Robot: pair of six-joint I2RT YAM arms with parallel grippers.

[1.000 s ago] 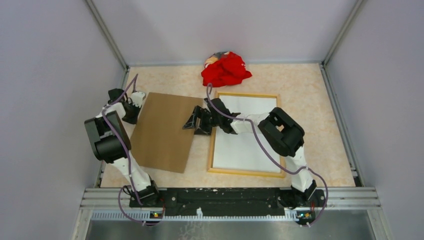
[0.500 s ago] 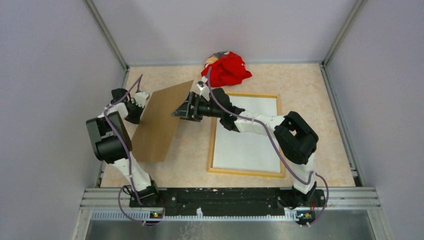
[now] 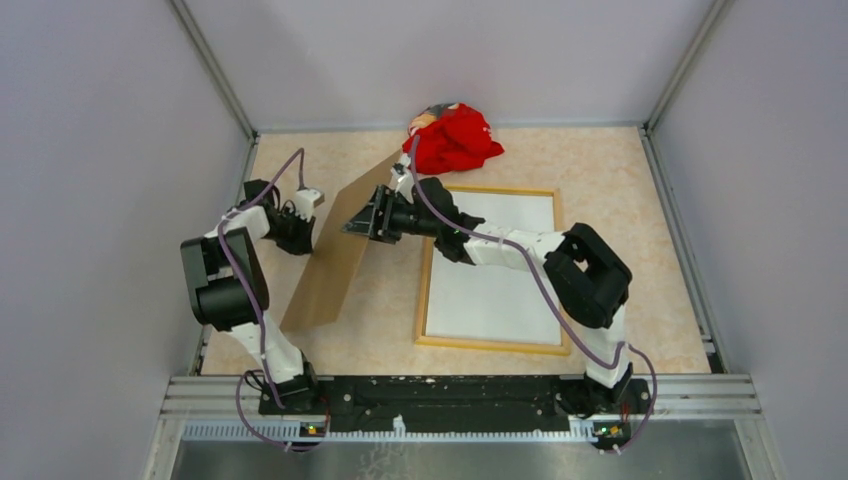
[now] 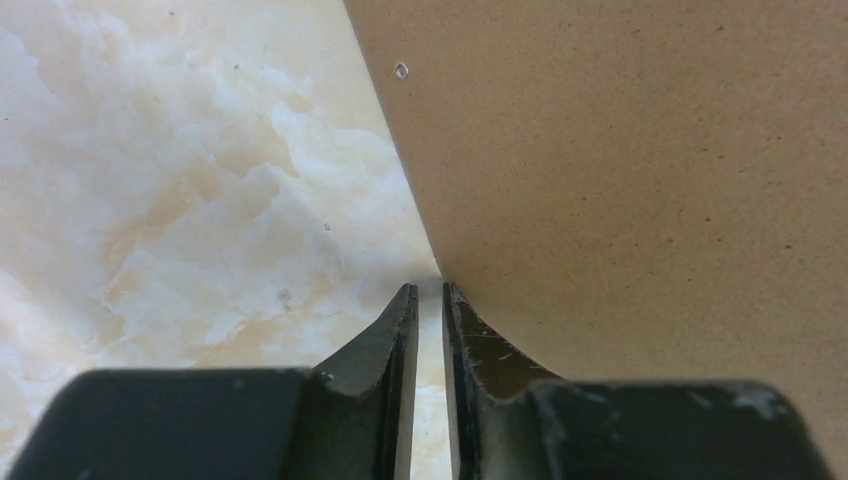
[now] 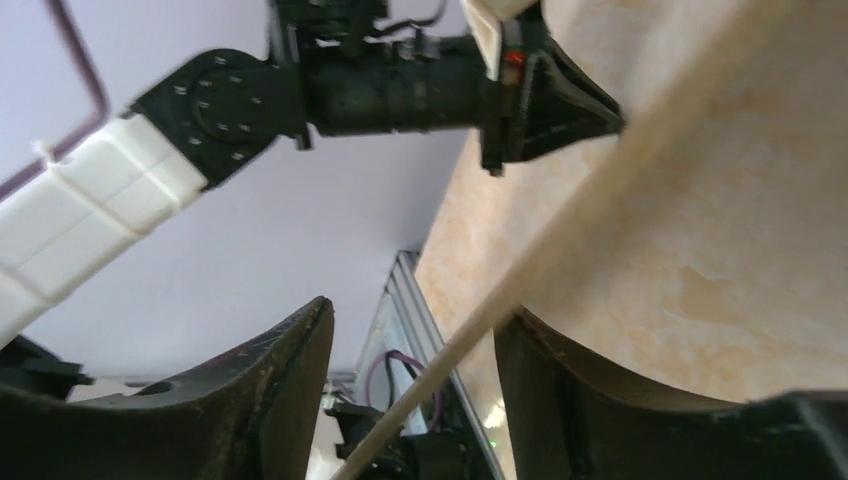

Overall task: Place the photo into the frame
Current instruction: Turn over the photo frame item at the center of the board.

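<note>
Table (image 3: 610,180) marbled beige and cream, backing panel (image 3: 335,265) flat speckled brown, frame (image 3: 424,290) pale natural wood, photo (image 3: 495,285) plain white, cloth (image 3: 455,140) at far edge bright red.

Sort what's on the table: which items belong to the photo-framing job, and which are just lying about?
Job: frame; photo, apparently the white sheet lying inside it; brown backing panel, tilted up.
Lying about: red cloth at the far edge.
</note>
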